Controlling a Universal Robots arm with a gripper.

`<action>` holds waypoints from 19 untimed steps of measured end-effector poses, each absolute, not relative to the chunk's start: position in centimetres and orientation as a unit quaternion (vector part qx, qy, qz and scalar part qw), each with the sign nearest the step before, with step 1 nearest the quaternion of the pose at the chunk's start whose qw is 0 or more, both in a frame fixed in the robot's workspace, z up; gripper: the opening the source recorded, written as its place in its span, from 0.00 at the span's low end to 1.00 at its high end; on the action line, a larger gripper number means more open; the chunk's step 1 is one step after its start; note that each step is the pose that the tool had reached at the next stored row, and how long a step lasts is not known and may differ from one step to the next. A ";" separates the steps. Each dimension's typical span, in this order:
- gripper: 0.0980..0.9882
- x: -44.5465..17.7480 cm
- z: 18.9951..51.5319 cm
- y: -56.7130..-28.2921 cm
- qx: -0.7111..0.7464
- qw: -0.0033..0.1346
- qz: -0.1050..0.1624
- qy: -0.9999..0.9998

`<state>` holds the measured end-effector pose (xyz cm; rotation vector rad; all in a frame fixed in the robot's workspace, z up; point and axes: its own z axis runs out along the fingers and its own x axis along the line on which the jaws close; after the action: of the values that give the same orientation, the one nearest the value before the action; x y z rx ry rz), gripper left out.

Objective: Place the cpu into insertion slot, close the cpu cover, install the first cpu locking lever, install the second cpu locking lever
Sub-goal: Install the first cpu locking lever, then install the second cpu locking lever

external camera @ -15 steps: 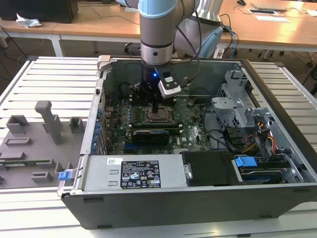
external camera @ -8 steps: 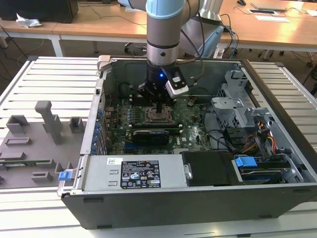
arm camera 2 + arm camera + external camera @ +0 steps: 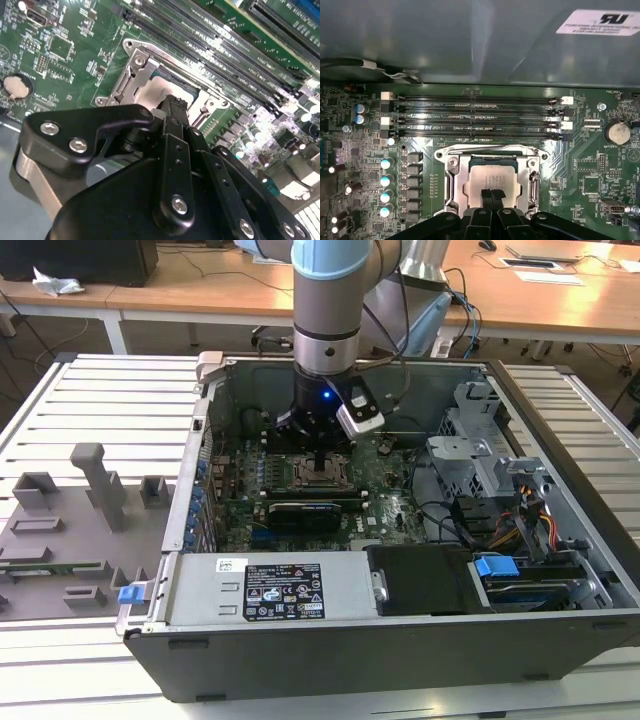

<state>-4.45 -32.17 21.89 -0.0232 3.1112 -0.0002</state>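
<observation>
My gripper [image 3: 318, 462] hangs straight down inside the open computer case over the insertion slot [image 3: 318, 477] on the green motherboard. In both wrist views the two black fingers [image 3: 491, 196] are pressed together, shut with nothing between them. Their tips sit at or just above the silver top of the cpu [image 3: 490, 175], which lies flat in the slot. The cpu cover [image 3: 451, 179], a silver frame with a square window, lies down around the chip, also seen from the side [image 3: 131, 75]. A thin metal lever bar [image 3: 490, 148] runs along the socket's edge beside the memory slots.
Long black memory slots [image 3: 475, 117] lie just beyond the socket, with the grey case wall [image 3: 470, 40] behind. A coin battery [image 3: 616, 132] and capacitors [image 3: 385, 180] flank it. The power supply [image 3: 290, 590], drive cage [image 3: 480, 460] and cables crowd the case. A grey fixture tray [image 3: 70, 530] lies outside.
</observation>
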 end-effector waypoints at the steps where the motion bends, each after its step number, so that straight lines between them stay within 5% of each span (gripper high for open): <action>1: 0.01 -4.5 22.1 -32.2 -0.008 0.015 0.000 1.000; 19: 0.01 -4.5 24.6 -32.2 -0.008 0.015 -0.002 1.000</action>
<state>-4.45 -32.17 24.60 -0.0250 3.1112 -0.0060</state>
